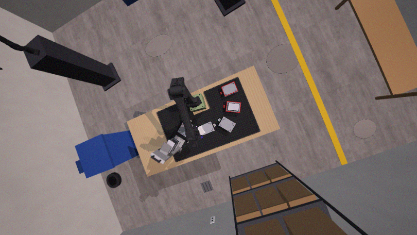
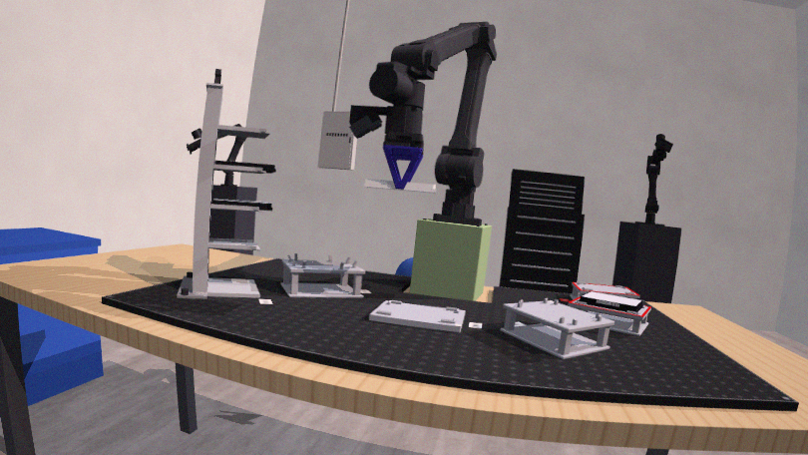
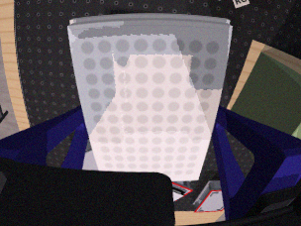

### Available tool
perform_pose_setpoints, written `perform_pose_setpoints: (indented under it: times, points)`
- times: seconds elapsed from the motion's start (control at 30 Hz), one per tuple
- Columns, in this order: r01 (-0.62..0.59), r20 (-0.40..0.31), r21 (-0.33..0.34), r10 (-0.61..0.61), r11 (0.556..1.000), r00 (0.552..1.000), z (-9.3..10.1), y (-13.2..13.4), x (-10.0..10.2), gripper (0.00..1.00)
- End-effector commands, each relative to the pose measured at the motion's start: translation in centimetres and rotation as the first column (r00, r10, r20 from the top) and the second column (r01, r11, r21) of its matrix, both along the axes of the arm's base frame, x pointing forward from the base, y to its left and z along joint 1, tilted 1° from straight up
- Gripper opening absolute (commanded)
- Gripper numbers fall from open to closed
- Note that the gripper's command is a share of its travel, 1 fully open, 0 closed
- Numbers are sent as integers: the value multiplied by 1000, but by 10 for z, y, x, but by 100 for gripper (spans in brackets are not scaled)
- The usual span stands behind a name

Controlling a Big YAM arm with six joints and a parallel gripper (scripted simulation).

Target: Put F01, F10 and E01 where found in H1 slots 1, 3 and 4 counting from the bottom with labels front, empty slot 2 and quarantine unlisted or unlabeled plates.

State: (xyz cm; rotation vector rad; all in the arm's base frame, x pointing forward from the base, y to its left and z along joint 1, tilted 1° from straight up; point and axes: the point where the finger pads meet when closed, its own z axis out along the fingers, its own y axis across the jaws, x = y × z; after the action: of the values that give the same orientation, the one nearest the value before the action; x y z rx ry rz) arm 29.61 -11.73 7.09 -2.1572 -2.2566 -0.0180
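My gripper [image 2: 402, 182] hangs high over the black mat, between the plate hotel H1 [image 2: 225, 186] and the green arm pedestal [image 2: 450, 256]. Its blue fingers [image 2: 400, 185] are shut on the long sides of a pale, see-through well plate, which it holds level. In the wrist view the plate [image 3: 150, 95] fills the middle between the fingers; I can read no label on it. The hotel's two middle shelves show dark edges [image 2: 245, 168] [image 2: 242, 205]; what lies on them and any labels are too small to tell.
A raised nest [image 2: 322, 271] stands next to the hotel. The flat nest [image 2: 418, 313] and another raised nest [image 2: 557, 325] lie toward the front. Two red-edged quarantine nests [image 1: 229, 88] [image 1: 233, 106] are at the right; one holds a plate [image 2: 613, 299].
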Motion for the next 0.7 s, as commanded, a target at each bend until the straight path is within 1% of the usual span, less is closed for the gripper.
perform_pose_setpoints:
  times: [0.0,0.2,0.4,0.47,0.5,0.6,0.67]
  points:
    - [-77,73,-37,80,996,994,24,-23,26,86]
    - [-167,64,-42,169,985,984,21,-43,18,86]
    - [-167,63,-47,169,985,984,20,-63,10,86]
    - [-167,63,-47,169,985,984,20,-63,10,86]
    - [-166,71,-55,170,985,983,25,-67,9,86]
    - [-167,59,-48,169,985,984,20,-76,4,86]
    - [-199,60,-53,202,979,978,21,-82,0,86]
